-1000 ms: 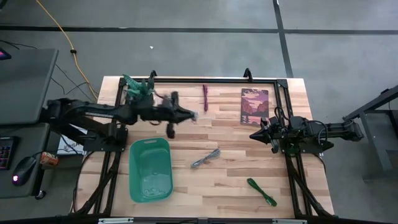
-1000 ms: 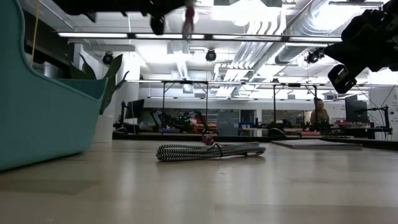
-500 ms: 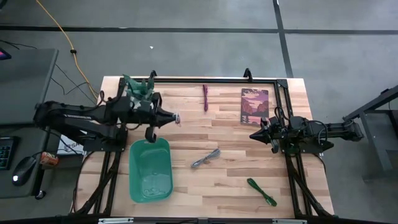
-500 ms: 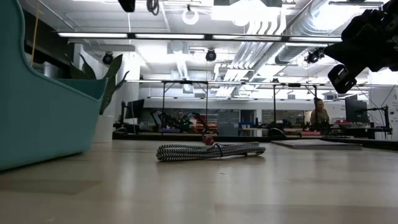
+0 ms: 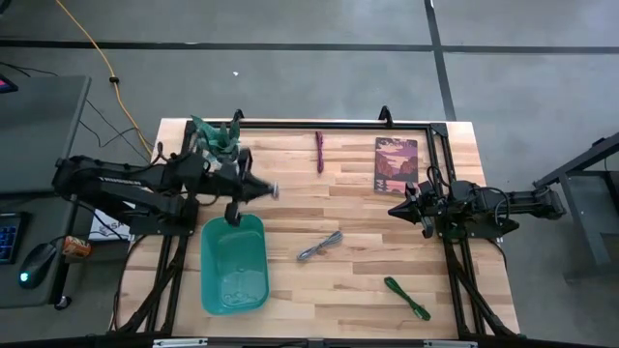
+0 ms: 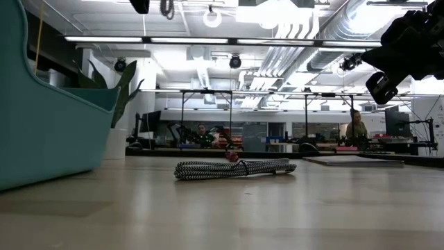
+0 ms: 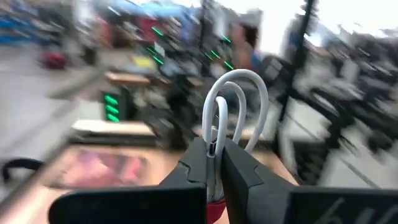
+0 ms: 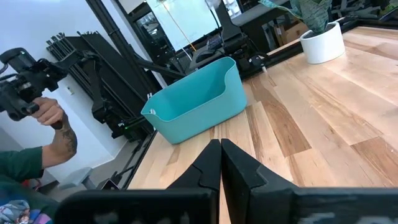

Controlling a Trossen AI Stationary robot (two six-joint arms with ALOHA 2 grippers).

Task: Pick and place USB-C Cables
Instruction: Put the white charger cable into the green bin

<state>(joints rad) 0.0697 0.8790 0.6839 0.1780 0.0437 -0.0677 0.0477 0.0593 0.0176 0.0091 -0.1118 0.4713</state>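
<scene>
My left gripper [image 5: 259, 189] hovers just beyond the far end of the teal bin [image 5: 233, 263], shut on the white-and-red USB-C cable [image 7: 231, 102]. The grey braided cable [image 5: 320, 246] lies flat on the table's middle, also seen in the low view [image 6: 232, 168]. The maroon cable [image 5: 319, 151] lies near the far edge. The green cable [image 5: 406, 298] lies near the right front. My right gripper [image 5: 398, 210] waits shut, above the table's right side. My left gripper pinches the white cable bundle between its two fingers [image 7: 239, 174]. The fingers are about level and point toward the table's right. The cable's white loops [image 7: 245, 81] stick out past the fingertips, and a red part [image 7: 214, 210] shows farther back. The cable is lifted clear of the table.
A book [image 5: 396, 164] lies at the far right and a potted plant [image 5: 215, 135] stands at the far left corner. A black frame runs along the table's edges. In the right wrist view a person's hand [image 8: 53, 115] holds a device beyond the table.
My left gripper, still shut on the white cable, has moved toward the table's left, from about the table's middle to the bin's far end, and has risen out of the top of the low view. The right arm has kept still.
</scene>
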